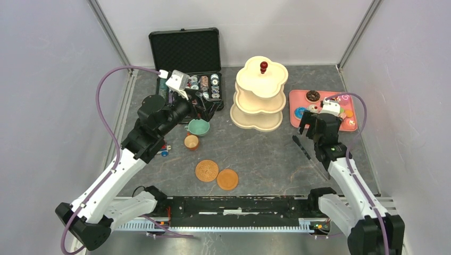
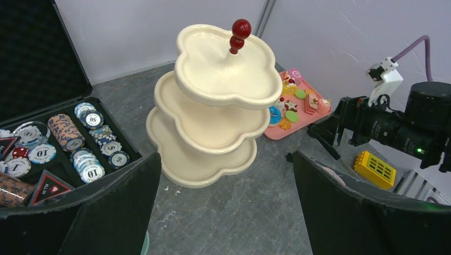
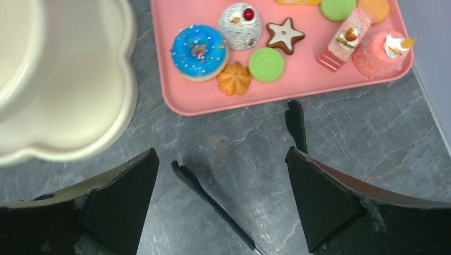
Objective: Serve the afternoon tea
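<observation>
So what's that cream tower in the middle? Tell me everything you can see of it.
The three-tier stand is glossy cream, plastic or ceramic by its look. Three flower-shaped trays stack up, widest at the bottom, with a red knob on top. The tiers look empty where they show. It stands upright on the grey table, between the black case of poker chips and the pink tray of toy pastries, touching neither.

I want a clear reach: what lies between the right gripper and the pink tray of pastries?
Black tongs lie on the grey table there, one tip almost at the pink tray; the right wrist view shows it.
</observation>
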Action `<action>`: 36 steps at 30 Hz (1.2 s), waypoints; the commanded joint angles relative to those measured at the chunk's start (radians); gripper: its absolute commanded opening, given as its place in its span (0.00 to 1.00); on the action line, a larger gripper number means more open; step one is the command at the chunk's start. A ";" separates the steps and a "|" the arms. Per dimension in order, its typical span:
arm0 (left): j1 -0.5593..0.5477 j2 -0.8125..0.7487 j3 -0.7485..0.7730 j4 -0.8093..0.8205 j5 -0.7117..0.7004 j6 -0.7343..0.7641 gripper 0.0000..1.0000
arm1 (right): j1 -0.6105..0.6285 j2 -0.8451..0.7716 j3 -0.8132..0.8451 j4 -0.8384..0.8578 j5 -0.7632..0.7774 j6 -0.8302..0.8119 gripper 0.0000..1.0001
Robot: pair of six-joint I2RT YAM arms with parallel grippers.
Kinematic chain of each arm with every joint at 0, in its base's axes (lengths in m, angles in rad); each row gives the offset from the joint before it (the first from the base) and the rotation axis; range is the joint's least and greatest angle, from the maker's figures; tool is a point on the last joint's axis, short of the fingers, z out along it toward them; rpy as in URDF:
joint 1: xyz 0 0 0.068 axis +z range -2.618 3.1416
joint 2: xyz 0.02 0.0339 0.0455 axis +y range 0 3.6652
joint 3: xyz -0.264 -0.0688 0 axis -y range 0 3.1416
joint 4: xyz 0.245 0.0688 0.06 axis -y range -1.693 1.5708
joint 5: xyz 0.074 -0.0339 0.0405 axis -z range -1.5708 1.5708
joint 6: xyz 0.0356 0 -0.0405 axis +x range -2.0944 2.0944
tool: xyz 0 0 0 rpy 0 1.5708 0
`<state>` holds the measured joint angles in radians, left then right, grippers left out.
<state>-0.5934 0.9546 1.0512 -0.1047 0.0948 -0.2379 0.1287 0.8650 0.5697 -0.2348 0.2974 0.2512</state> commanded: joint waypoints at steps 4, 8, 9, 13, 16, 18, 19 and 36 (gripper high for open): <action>-0.008 -0.006 0.003 0.030 -0.005 0.014 1.00 | -0.039 0.181 0.104 0.112 0.102 0.213 0.98; -0.012 0.002 0.000 0.030 -0.013 0.019 1.00 | -0.039 0.209 0.115 0.137 0.032 0.177 0.98; -0.017 0.003 -0.002 0.030 -0.023 0.022 1.00 | -0.039 0.202 0.109 0.128 0.026 0.143 0.98; -0.051 -0.004 0.007 0.021 -0.030 0.032 1.00 | -0.058 0.122 0.068 -0.012 0.092 0.068 0.98; -0.059 -0.020 0.007 0.027 0.000 0.009 1.00 | -0.149 0.012 -0.015 -0.043 0.004 0.099 0.98; -0.063 -0.027 0.005 0.036 0.016 -0.001 1.00 | -0.209 -0.029 -0.063 -0.048 -0.034 0.120 0.98; -0.071 -0.030 0.003 0.036 0.009 0.000 1.00 | -0.236 -0.038 -0.080 -0.045 -0.065 0.123 0.98; -0.172 -0.063 0.001 0.021 -0.047 0.046 1.00 | -0.479 0.051 -0.210 -0.065 -0.512 0.035 0.96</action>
<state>-0.7567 0.9028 1.0492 -0.1036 0.0578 -0.2375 -0.3477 0.9421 0.3748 -0.2760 -0.1234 0.3252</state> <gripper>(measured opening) 0.997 0.949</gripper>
